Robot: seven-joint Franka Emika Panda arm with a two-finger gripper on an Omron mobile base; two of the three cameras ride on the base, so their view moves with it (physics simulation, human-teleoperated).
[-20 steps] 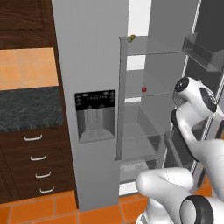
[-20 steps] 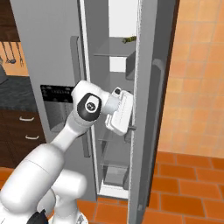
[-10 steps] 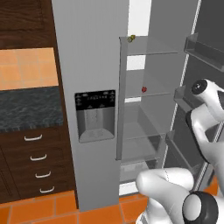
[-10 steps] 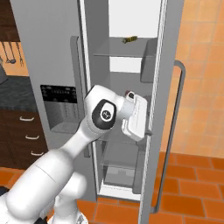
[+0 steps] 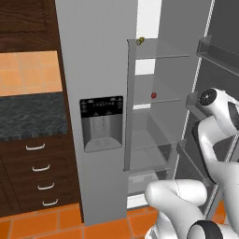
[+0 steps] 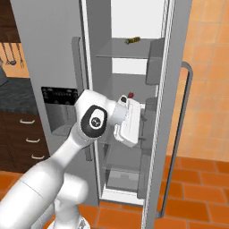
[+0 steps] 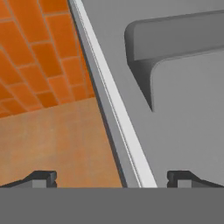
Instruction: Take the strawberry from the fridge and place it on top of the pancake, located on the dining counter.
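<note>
- Strawberry sits alone on a clear middle shelf of the open fridge, at about 2 o'clock from the dispenser in the left base view.
- Judged light, soft and easily bruised; roundish, so it may roll.
- Best taken across its widest middle with a gentle squeeze.
- Gripper stands wide apart, holding nothing, straddling the door edge.
- Olive item lies on the top shelf, at 12 o'clock of the fruit.

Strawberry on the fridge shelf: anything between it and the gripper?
Nothing visible blocks it. The strawberry sits alone on a clear shelf of the fridge, whose right door is swung open. The gripper, open, faces the door's edge, so it must turn toward the shelves first.
</note>
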